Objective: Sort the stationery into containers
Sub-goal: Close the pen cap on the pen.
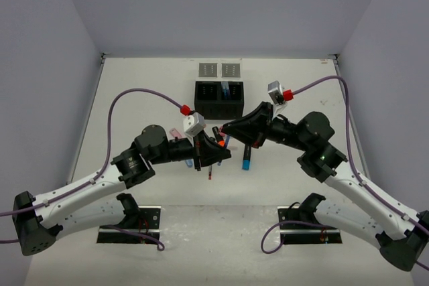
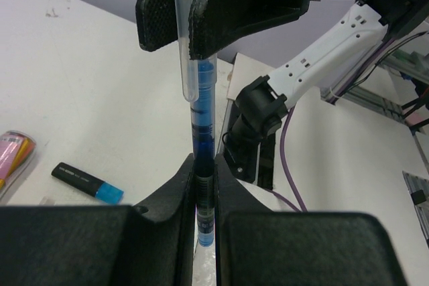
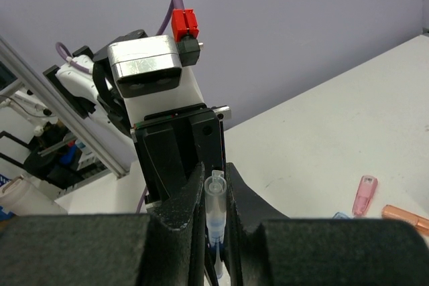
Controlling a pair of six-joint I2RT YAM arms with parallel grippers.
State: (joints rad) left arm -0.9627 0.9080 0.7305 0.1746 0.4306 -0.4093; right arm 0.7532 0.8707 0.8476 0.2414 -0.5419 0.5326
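left pincer (image 2: 203, 165), in front of the black box (image 1: 208, 110): clenched on the blue pen (image 2: 203, 122) barrel. right pincer (image 3: 214, 182), also in front of the box: clenched on the pen's clear cap (image 3: 215, 199). the pen spans both pincers. two grey trays (image 1: 210, 69) lie behind the box.

Your blue pen (image 2: 203, 122), with a clear cap (image 2: 184, 38), is pinched at both ends. A black highlighter (image 2: 84, 179) with a blue tip lies flat on the counter (image 1: 134, 98). The black box (image 1: 218, 109) stands farther back, and two grey trays (image 1: 210, 69) lie just behind it.
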